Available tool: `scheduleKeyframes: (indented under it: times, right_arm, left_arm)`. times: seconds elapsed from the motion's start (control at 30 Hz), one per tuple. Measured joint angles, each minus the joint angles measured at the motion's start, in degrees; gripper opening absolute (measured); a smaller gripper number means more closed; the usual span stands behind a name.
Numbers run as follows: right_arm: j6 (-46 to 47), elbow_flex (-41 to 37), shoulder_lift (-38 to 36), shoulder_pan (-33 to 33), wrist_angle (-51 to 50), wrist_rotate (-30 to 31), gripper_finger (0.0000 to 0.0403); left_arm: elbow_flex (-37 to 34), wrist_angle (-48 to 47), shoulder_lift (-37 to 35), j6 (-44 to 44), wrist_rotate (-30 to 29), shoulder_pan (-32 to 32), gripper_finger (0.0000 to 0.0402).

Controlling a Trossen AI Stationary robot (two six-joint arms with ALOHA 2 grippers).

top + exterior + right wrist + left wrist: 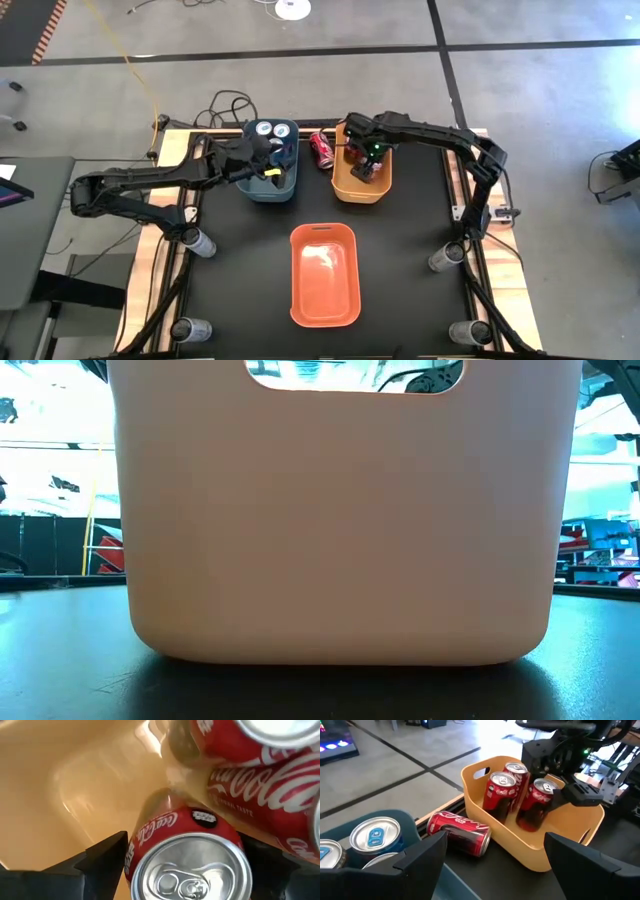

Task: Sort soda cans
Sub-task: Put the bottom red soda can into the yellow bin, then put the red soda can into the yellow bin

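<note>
Red can upright in yellow bin, right pincer released astride; retreat could topple it. Left pincer released.

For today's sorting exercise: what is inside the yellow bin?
Three upright red cans stand inside the yellow bin. The right end effector straddles one, its fingers apart. The cans hide part of the bin's floor.

Blue bin, yellow bin, orange bin.
</note>
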Motion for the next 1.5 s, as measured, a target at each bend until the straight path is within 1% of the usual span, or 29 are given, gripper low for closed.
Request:
scheduleKeyframes:
  times: [0.07,0.17,0.33,0.43,0.5,0.6,0.67,0.73,0.83,0.9,1.03,1.13,1.2,1.27,1.37,1.5]
  right_arm:
    - [0.29,-0.02,-0.84,0.01,0.66,-0.02,0.0357]
    - [1.42,-0.02,-3.43,0.0,1.02,-0.06,0.0361]
    - [4.07,-0.02,-10.02,-0.27,2.15,-0.04,0.0369]
    - [6.74,-0.02,-14.54,-0.9,3.4,-0.04,0.0369]
    - [9.11,-0.02,-17.78,-1.3,3.9,-0.04,0.0369]
    - [13.61,-0.02,-22.86,-1.6,4.5,-0.07,0.0369]
    - [16.6,-0.02,-26.24,-1.52,4.52,-0.09,0.0369]
    - [19.5,-0.02,-29.29,-1.1,4.54,-0.09,0.0369]
    - [22.45,0.0,-33.36,-0.79,4.38,-0.13,0.0369]
    - [24.64,0.0,-35.55,-0.08,4.16,-0.09,0.0369]
    - [27.7,0.0,-38.74,2.23,3.97,-0.05,0.0369]
    - [29.12,0.0,-39.91,4.77,3.97,0.91,0.0369]
    - [29.9,0.0,-40.23,6.51,3.83,2.62,0.0369]
    - [30.24,0.0,-40.24,8.33,3.73,4.28,0.0369]
    - [30.93,0.0,-40.0,11.25,3.43,7.87,0.0369]
    - [32.63,-0.02,-39.74,14.21,2.7,9.42,0.0369]
  left_arm:
    - [0.0,-0.02,0.0,-0.3,0.27,0.17,0.0327]
    - [0.0,-0.04,0.0,-0.57,2.6,0.86,0.0327]
    - [0.0,-0.52,0.71,-0.93,6.93,3.48,0.033]
    - [0.01,-0.64,1.3,-0.34,10.57,5.74,0.0337]
    - [0.97,-0.38,3.21,-0.25,13.65,6.86,0.0343]
    - [3.44,-4.08,6.95,0.75,18.12,8.15,0.035]
    - [6.71,-3.87,10.12,2.93,19.04,7.79,0.0352]
    - [10.26,-7.02,13.27,7.56,18.83,7.2,0.0353]
    - [16.68,-10.98,18.54,13.88,14.42,6.56,0.0353]
    - [21.91,-14.12,22.27,14.9,13.05,7.21,0.0353]
    - [33.01,-23.53,30.08,14.08,15.91,10.0,0.0353]
    - [40.82,-30.48,36.19,14.32,13.38,11.17,0.0353]
    - [45.83,-33.21,40.05,16.1,11.41,11.72,0.0349]
    - [50.0,-35.68,43.66,18.73,9.91,12.39,0.034]
    - [54.26,-36.89,48.78,24.28,9.56,13.22,0.0317]
    - [59.6,-41.01,53.92,24.17,9.63,13.84,0.0275]
